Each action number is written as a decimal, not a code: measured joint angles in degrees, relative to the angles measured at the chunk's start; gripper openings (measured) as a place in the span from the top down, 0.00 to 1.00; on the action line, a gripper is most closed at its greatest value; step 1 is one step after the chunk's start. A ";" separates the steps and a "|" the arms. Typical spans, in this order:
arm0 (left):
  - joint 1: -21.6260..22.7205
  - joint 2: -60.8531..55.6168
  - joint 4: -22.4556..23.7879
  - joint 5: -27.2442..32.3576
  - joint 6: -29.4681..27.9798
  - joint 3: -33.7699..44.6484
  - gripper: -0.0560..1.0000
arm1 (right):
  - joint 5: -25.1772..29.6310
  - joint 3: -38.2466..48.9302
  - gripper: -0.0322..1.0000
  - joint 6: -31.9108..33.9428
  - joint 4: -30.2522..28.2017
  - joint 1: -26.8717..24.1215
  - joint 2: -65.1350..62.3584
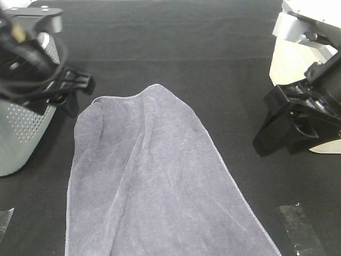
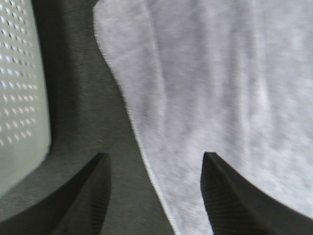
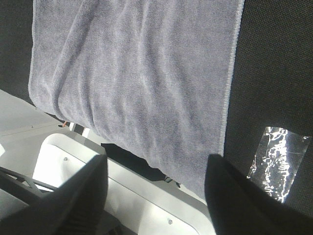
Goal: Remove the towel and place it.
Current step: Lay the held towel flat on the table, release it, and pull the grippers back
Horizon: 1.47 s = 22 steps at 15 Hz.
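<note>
Robot lab or test cell, bench [image 1: 213,80] covered in plain black cloth, clear tape strip [image 1: 301,230] stuck on it near right, perforated grey basket [image 1: 21,128] at left, black robot arms [image 1: 303,120] either side, white bolted panel [image 3: 146,210] below the bench edge

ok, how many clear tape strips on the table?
2. One tape strip lies right of the towel; the other strip is cropped at the left edge, by the perforated basket. More could hide under the towel.

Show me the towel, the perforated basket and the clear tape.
towel [image 1: 154,176]: exterior high view, middle of the cloth.
perforated basket [image 1: 24,130]: exterior high view, side wall.
clear tape [image 1: 301,232]: exterior high view, strip's middle.
</note>
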 joint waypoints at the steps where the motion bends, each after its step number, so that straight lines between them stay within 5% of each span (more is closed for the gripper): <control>1: 0.97 4.30 0.29 4.01 0.34 -5.04 0.44 | -0.06 0.00 0.42 0.00 0.00 0.00 0.00; 4: 2.01 15.24 0.92 12.66 2.12 -17.76 0.44 | -0.11 0.00 0.43 0.00 0.00 0.00 0.00; 11: 2.01 35.81 5.56 19.19 3.90 -44.06 0.44 | -0.23 0.00 0.43 0.00 -0.74 0.00 0.00; 18: 2.41 43.32 6.88 19.60 6.25 -50.82 0.44 | -0.23 0.00 0.43 0.00 -1.26 0.00 0.00; 22: 6.42 43.43 7.22 19.65 6.65 -50.88 0.44 | -0.23 0.00 0.43 0.00 -1.32 0.00 0.00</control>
